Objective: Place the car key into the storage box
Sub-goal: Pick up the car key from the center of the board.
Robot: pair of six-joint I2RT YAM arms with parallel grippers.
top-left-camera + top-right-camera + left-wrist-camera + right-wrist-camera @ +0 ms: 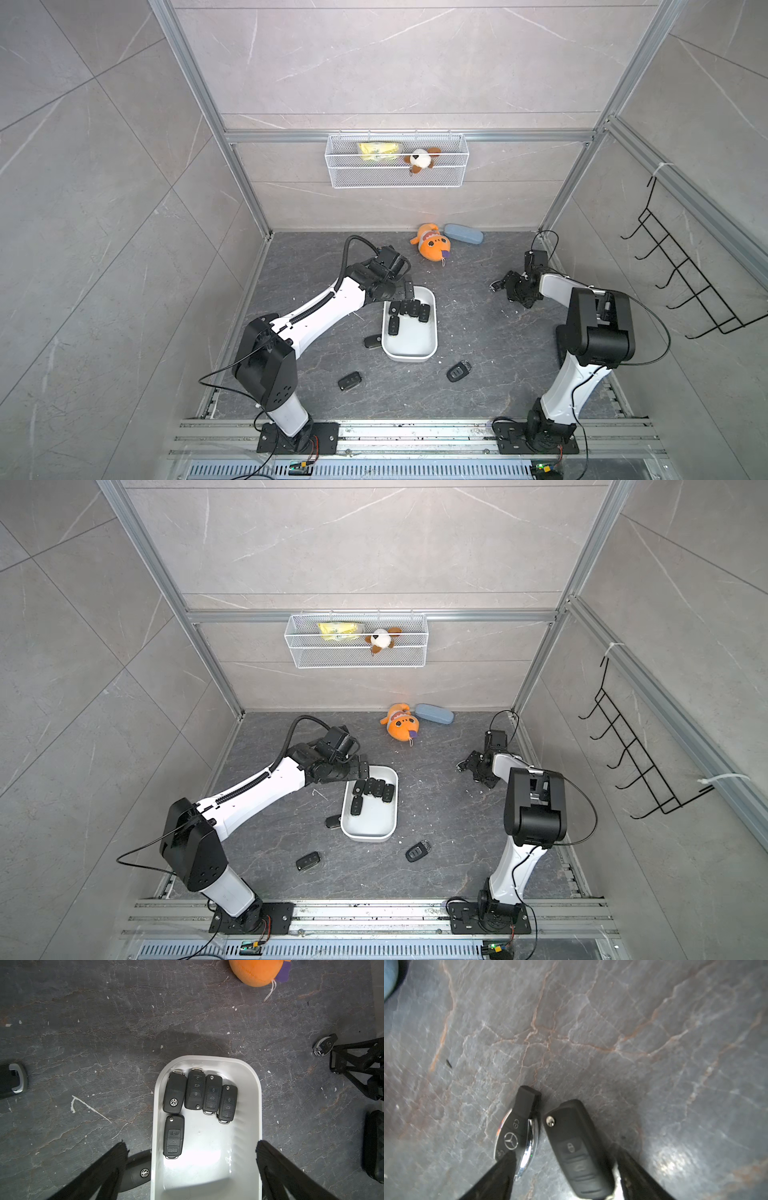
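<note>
Our right claw [564, 1153] stands partly open around a black flip key [577, 1147] that lies flat on the table [591, 1022]. One finger overlaps a Mercedes key [517, 1132] just beside it, and we see no firm grip on either. This pair lies well apart from the storage box [409, 358], toward the robot's right.

Inside the box, five flip keys [196, 1088] lie flat, four in a row and one next to them. Our left claw [191, 1147] hangs wide open and empty above the box.

Out on the table, a sixth key [372, 340] sits just beside the box's outer wall. A folded key [349, 380] and a rounded fob [458, 370] lie farther off.

We judge the job about half done. Five keys are in and six are out, with this pick not yet closed, lifted or carried across.
</note>
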